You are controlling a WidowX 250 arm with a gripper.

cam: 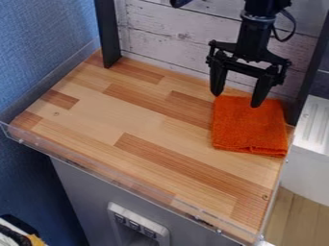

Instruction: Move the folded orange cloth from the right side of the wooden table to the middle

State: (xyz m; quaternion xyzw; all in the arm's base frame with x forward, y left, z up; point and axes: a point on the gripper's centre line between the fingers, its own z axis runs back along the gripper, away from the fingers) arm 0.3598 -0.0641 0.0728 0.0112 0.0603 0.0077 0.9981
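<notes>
The black gripper [236, 99] hangs at the upper right over the back part of the wooden surface, its two fingers spread apart with nothing between them. Below and just in front of it, an orange cloth [248, 129] lies folded in a rough square near the right edge of the surface. The fingertips overlap the cloth's back edge in the view; whether they touch it I cannot tell.
The wooden tabletop [128, 115] has a clear plastic rim [122, 181] along its front. Whitewashed boards [167, 33] stand behind, between dark posts [107, 33]. A white ridged object [315, 127] is beyond the right edge.
</notes>
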